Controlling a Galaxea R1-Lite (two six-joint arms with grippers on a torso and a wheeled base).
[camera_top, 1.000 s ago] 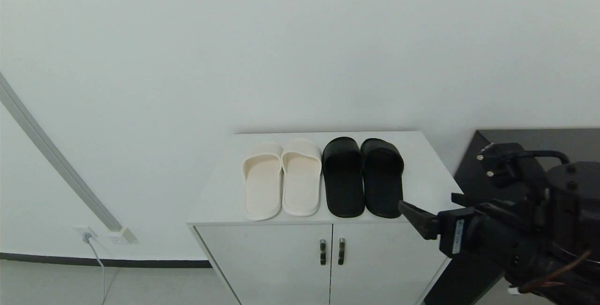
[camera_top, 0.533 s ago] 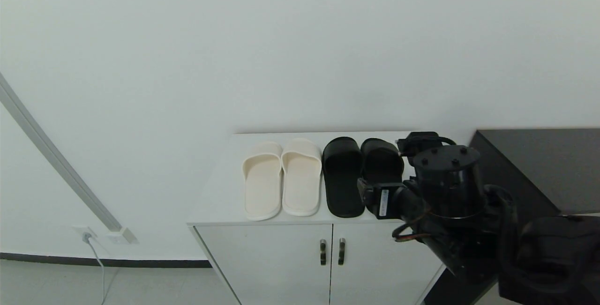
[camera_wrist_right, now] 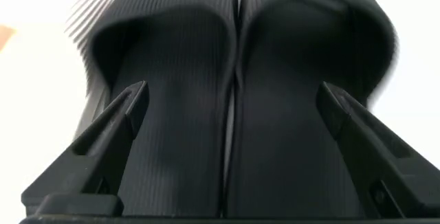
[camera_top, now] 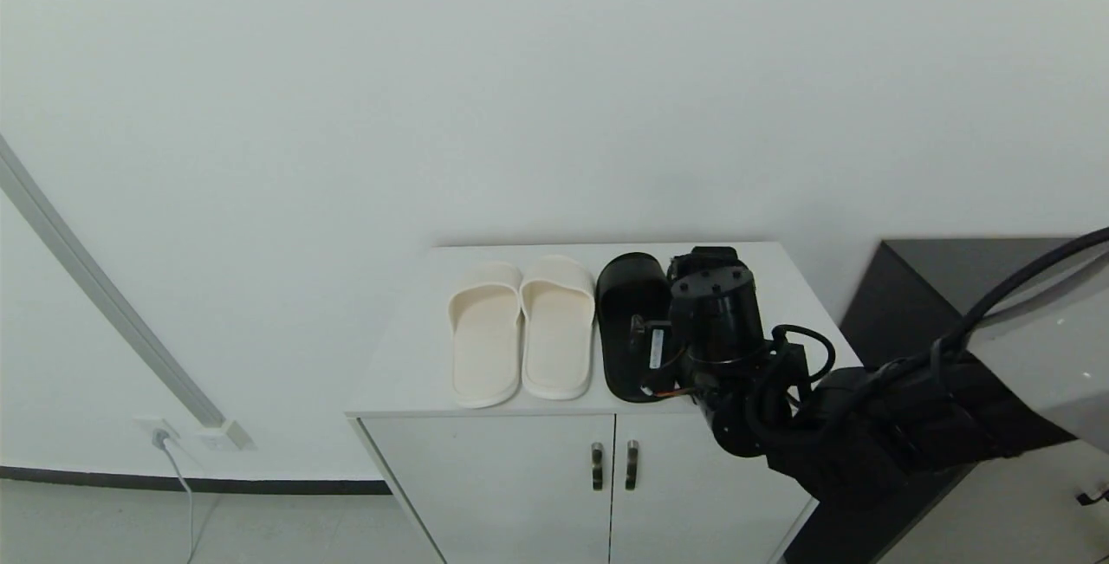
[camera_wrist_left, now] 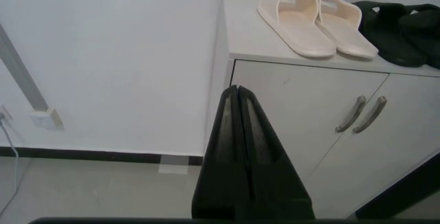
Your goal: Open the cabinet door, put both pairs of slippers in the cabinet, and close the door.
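The left tool (camera_wrist_left: 237,93) hangs low off the left side of the cabinet (camera_top: 485,486), its fingers pressed together. The cabinet is closed, its two handles (camera_top: 613,465) side by side at the middle. On its top the white slippers (camera_top: 520,334) lie as a pair, with the black slippers (camera_top: 631,330) just beside them on the right. The right tool (camera_wrist_right: 234,93) hovers at the black pair, fingers spread wide with both black slippers between them.

On the cabinet (camera_top: 400,366) top, the left pair of slippers (camera_top: 520,334) lies just beside the right pair (camera_top: 630,326), under the right claw (camera_wrist_right: 234,92).
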